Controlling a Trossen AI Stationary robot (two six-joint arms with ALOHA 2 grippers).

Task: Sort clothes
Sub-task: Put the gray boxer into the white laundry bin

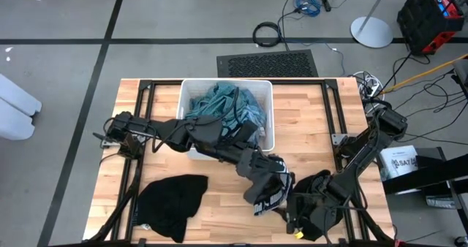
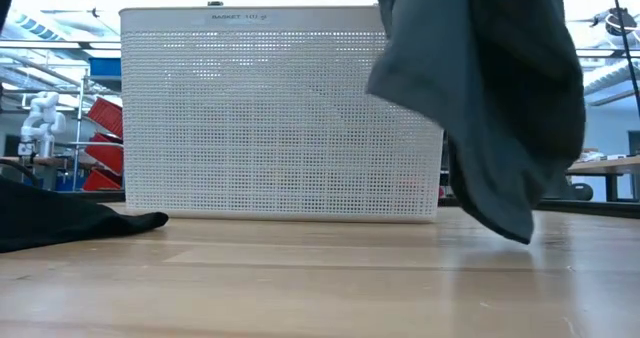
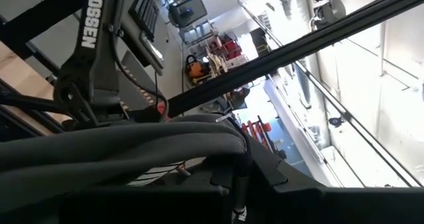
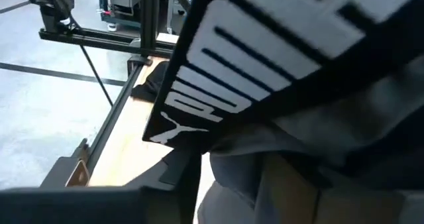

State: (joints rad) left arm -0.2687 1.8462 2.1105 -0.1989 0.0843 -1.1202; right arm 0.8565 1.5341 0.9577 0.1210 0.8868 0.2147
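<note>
My left gripper [image 1: 268, 177] reaches over the table's near middle and is shut on a dark grey garment [image 1: 272, 188] with a black waistband bearing white lettering [image 4: 218, 58]. The garment hangs clear of the table in the low view [image 2: 490, 98]. My right gripper [image 1: 296, 203] is close beside the waistband, at the near right. A black garment [image 1: 172, 203] lies flat on the table at the near left. Teal and blue clothes [image 1: 223, 108] fill the white bin [image 1: 268, 134]. My left gripper holds the dark grey garment by a bunch of several folds [image 3: 132, 148] that lie across its fingers. The garment hangs below the gripper, slack, and its lowest corner [image 2: 518, 236] is clear of the table top. The place of contact itself is hidden by the cloth.
The white bin [image 2: 280, 118] stands at the table's far middle. A dark heap [image 1: 319, 207] lies under my right arm at the near right. Black frame rails [image 1: 139, 115] run along the table's left and right sides. Bare wood shows between the black garment and the hanging one.
</note>
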